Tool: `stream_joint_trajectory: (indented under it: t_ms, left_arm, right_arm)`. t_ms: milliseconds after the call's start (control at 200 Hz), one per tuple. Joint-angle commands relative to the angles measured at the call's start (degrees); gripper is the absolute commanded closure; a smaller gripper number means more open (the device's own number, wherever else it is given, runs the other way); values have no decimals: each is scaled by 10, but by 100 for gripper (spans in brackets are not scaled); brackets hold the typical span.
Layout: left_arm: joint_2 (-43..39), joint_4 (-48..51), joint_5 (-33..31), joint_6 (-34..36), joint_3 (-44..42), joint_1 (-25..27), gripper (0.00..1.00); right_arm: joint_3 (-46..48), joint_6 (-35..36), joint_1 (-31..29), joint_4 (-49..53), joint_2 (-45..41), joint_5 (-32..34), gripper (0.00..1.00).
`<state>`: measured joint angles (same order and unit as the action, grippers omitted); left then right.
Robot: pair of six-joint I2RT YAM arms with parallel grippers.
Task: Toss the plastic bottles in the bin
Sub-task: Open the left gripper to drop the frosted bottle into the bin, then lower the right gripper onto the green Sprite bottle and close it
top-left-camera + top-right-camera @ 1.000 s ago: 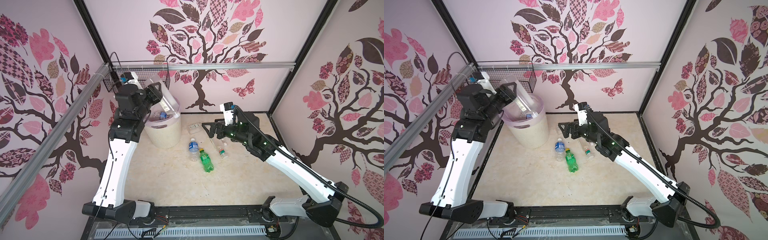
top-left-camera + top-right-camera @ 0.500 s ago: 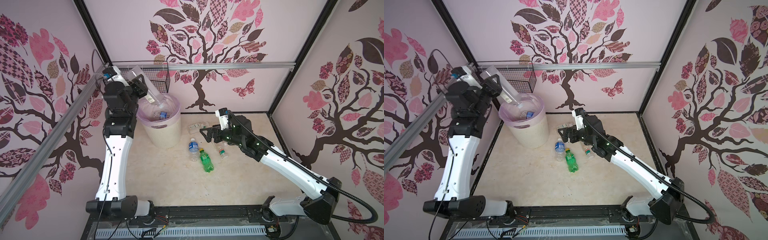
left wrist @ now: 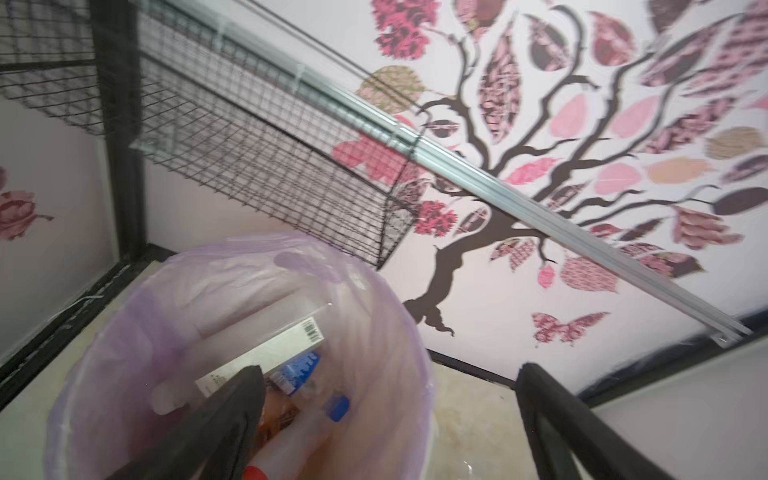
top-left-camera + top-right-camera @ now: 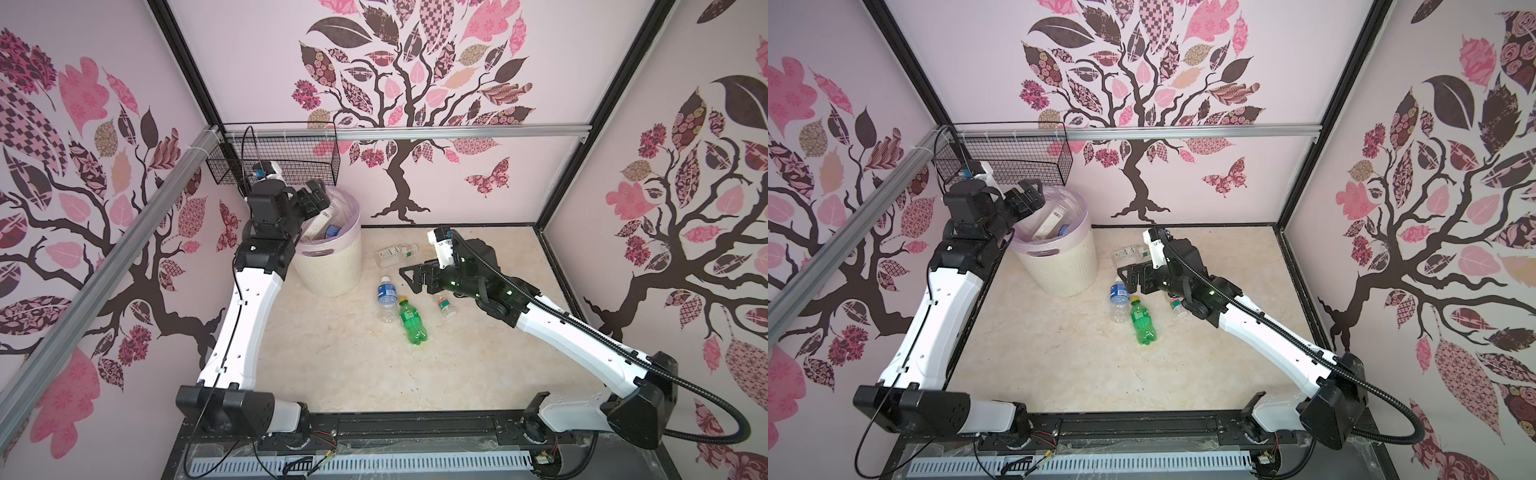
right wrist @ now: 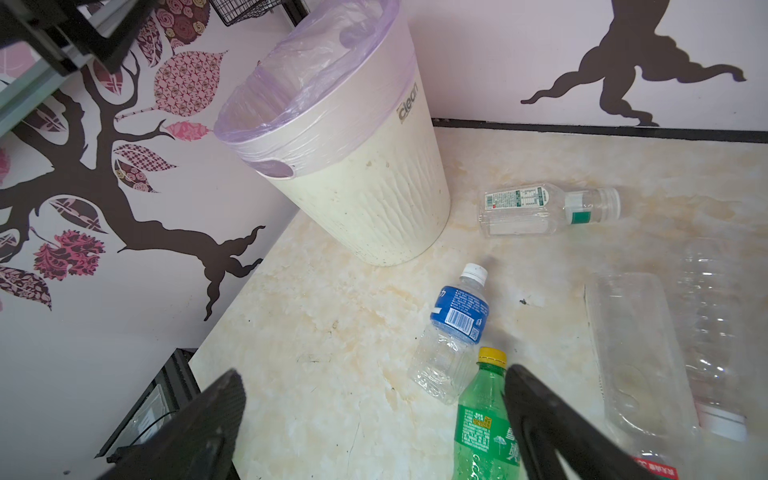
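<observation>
Four plastic bottles are loose on the marble-look tabletop [image 4: 332,365] in both top views. A blue-labelled one [image 4: 386,297] and a green one [image 4: 412,322] lie just beside each other. A clear one with a white label [image 4: 392,254] lies further back. A small clear one [image 4: 445,305] is half tucked under the right arm.

The bin [image 4: 332,270] stands upright in the back left corner, with its lilac bag [image 5: 316,62] folded over the rim. The black wire basket [image 4: 286,158] hangs on the wall behind it.

The left gripper [image 4: 316,199] hangs right over the bin's mouth with its fingers [image 3: 232,415] spread wide and nothing between them. Looking down from the left wrist, a few bottles are piled inside the bag. I can make out one with a white barcode label [image 3: 270,353], a blue cap [image 3: 338,407] and a red cap [image 3: 253,473].

The right gripper [image 4: 415,279] hovers above the table near the loose bottles, also spread wide and empty. From the right wrist view, the green bottle's neck sits between the two fingers, close to the right-hand one.
</observation>
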<state>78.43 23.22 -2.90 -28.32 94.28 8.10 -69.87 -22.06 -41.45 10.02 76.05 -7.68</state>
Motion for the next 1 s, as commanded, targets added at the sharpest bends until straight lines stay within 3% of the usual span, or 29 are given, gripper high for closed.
stream_joint_trajectory:
  t_ms: [0,280,425,710,995]
  left_arm:
    - [-25,2,0,7,-25,35,2]
    - [-59,23,-22,1,-121,177,2]
    - [-83,22,-25,-31,-202,225,2]
    - [-133,-3,14,-106,-362,255,2]
    - [-191,-30,31,-170,-485,255,2]
  right_arm:
    - [11,-7,-2,-12,-16,1,0]
    - [72,4,-1,11,-55,50,0]
    - [142,-4,-1,-2,-73,67,0]
    - [272,-31,-1,-64,-60,70,1]
    - [321,-47,-4,-114,15,48,2]
